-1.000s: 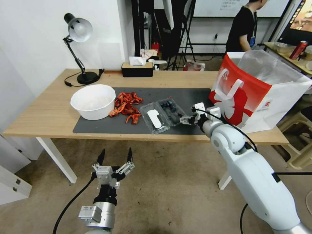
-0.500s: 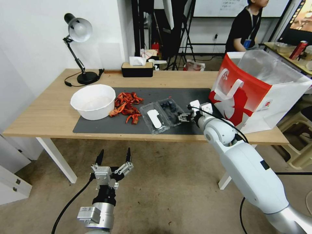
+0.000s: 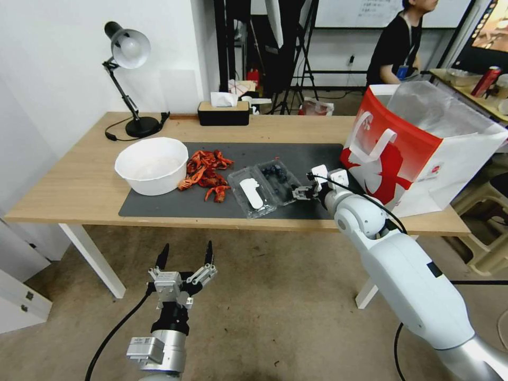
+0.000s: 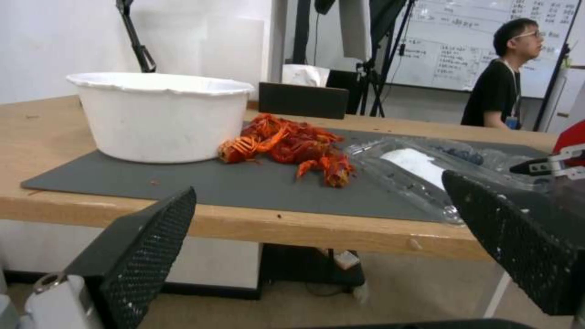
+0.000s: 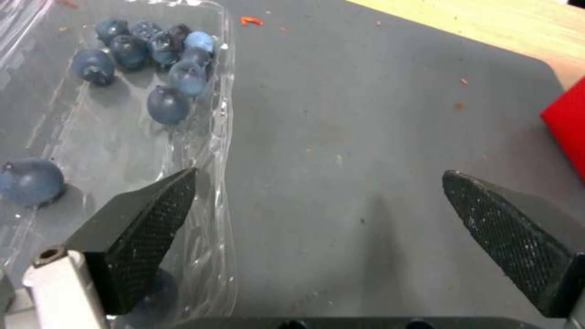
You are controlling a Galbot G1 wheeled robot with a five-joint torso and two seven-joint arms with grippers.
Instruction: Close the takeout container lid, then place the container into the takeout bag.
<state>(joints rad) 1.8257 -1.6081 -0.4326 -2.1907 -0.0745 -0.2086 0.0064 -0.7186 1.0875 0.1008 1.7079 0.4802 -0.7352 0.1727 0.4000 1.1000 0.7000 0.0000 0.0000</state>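
The surface [image 3: 79, 185] carries everything, and the takeout bag [image 3: 423, 143] stands just beyond my right tool [image 3: 299, 192], on its outer side, mouth open to the top. On the other side of this tool the takeout container [image 3: 276, 180] lies flat and open on the grey mat [image 3: 159, 203], with the lid [image 3: 248, 193] spread out on the far side of the blueberries [image 5: 152, 55]. My right tool is wide open and holds nothing; one finger [image 5: 143, 228] lies over the clear rim, the other stands over bare mat. My left tool [image 3: 185, 260] waits short of the surface edge, also open and empty. I think the danger is here: the thin plastic may buckle or slide if I push, and berries may roll out before the lid is closed.
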